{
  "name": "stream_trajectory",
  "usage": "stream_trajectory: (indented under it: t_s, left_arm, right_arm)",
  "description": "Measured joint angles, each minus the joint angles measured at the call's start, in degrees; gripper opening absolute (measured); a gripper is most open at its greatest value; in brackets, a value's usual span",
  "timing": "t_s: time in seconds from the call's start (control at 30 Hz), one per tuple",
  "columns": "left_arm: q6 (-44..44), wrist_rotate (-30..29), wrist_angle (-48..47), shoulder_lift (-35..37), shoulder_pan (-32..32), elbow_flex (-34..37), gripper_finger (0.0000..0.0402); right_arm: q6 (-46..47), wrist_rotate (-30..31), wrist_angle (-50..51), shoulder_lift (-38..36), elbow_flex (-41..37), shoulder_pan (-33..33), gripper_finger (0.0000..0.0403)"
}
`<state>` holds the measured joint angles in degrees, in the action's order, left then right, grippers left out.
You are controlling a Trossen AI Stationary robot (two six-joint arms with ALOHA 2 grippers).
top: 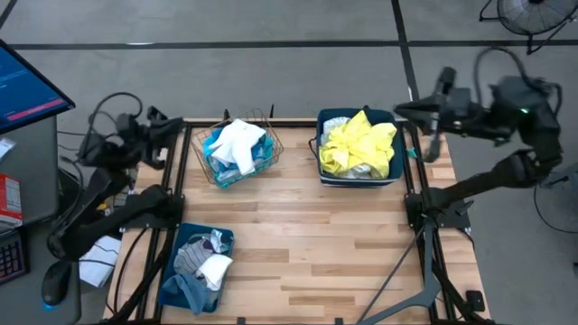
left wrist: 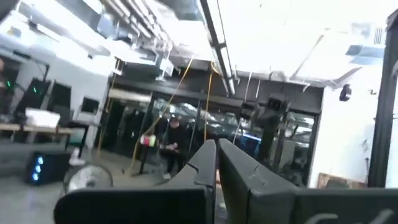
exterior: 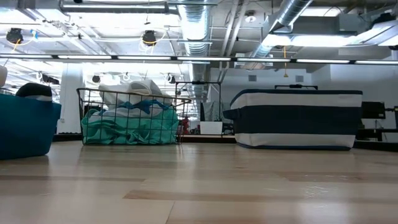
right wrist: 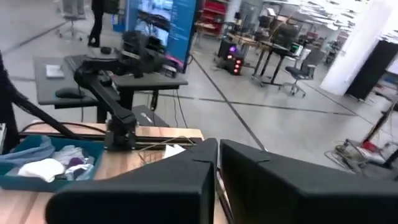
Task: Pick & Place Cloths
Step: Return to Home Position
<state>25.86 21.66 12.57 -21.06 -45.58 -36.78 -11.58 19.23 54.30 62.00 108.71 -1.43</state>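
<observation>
Your left end effector [left wrist: 217, 149] is moving in the air just left of the copper wire basket [top: 275, 144], its fingers pressed together on nothing. Nearer you and left of the basket, a soft blue bin [exterior: 25, 130] holds crumpled grey and white cloths [top: 206, 262]. Inside the basket, a rumpled white towel [top: 237, 143] covers teal fabric [exterior: 127, 127]. To its right, yellow cloths [top: 359, 144] are heaped in a striped bin [exterior: 297, 118]. Beyond that bin, your right end effector [right wrist: 219, 146] is likewise closed and empty.

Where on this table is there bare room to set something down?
Bare table spans the middle and the lower right of the high view, bordered by the wire basket, the yellow-cloth bin and the sock bin. Crowded: the narrow gap between basket and bin. The left gripper and right gripper are in the air at the far corners.
</observation>
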Motion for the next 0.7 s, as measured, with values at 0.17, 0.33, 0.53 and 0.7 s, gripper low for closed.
stream_trajectory:
  t_s: [0.17, 0.33, 0.53, 0.7]
  left_arm:
    - [-3.8, -0.9, -7.1, 3.8, 0.0, 0.0, 0.0000]
    - [-7.3, -1.5, -10.8, 3.9, 0.0, 1.9, 0.0000]
    - [-7.9, -4.2, -10.0, 3.8, 0.0, 8.6, 0.0000]
    - [-7.7, -4.2, -6.6, 3.8, 2.1, 14.9, 0.0000]
  right_arm:
    - [4.3, 3.4, -7.8, -16.6, -22.3, 0.1, 0.0003]
    - [6.3, 4.5, -24.6, -36.1, -47.0, 0.0, 0.0002]
    - [11.5, 4.8, -36.6, -55.4, -70.0, 0.0, 0.0001]
    - [13.7, 4.9, -40.7, -61.6, -81.3, 0.0, 0.0001]
